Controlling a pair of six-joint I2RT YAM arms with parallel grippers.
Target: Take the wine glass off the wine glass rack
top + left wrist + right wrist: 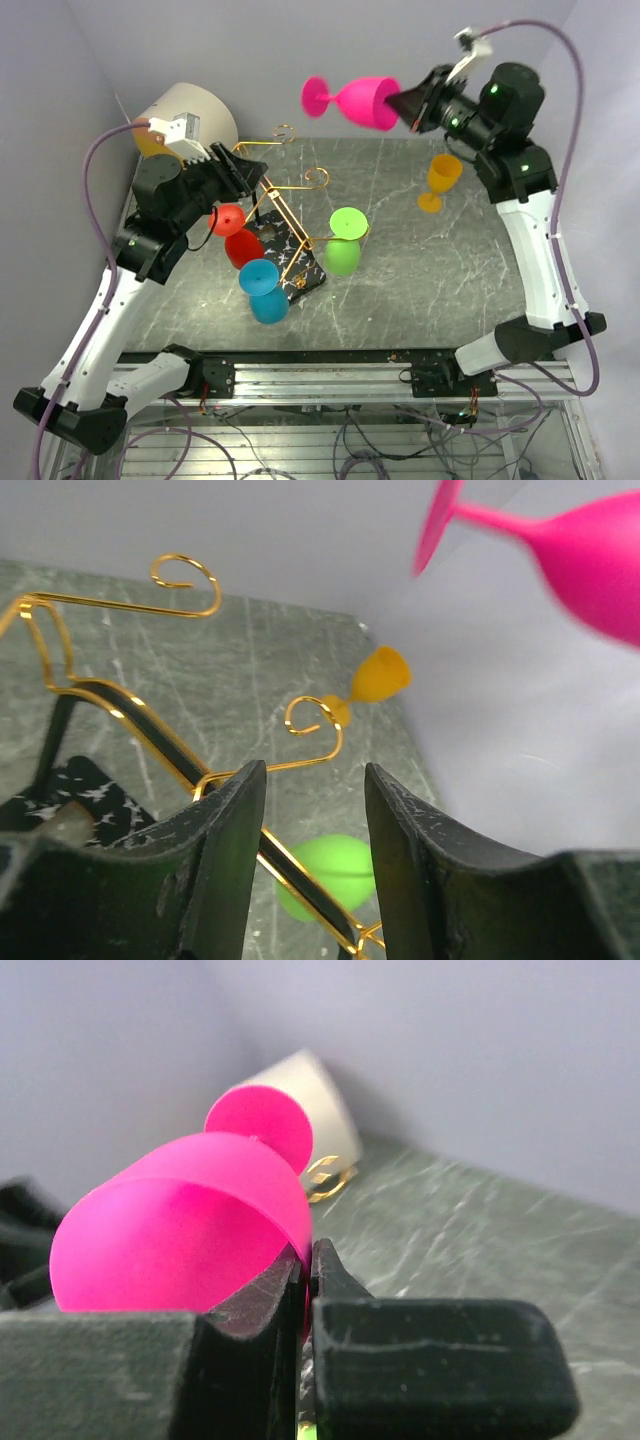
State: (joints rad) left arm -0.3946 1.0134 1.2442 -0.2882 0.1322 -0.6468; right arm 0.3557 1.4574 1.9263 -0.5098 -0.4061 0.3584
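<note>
The wine glass rack (290,215) is gold wire on a black veined base (296,270) at the table's left. Red (236,235), blue (263,290) and green (344,240) wine glasses hang on it. My right gripper (410,103) is shut on the rim of a pink wine glass (358,100) and holds it sideways in the air, clear of the rack, near the back wall. In the right wrist view the pink glass (190,1225) has its rim pinched between the fingers. My left gripper (315,810) is open and empty above the rack's top bar (160,735).
An orange wine glass (440,180) stands on the table at the back right. A round beige drum (190,115) with an orange face sits at the back left behind the left arm. Grey walls close in the table on three sides.
</note>
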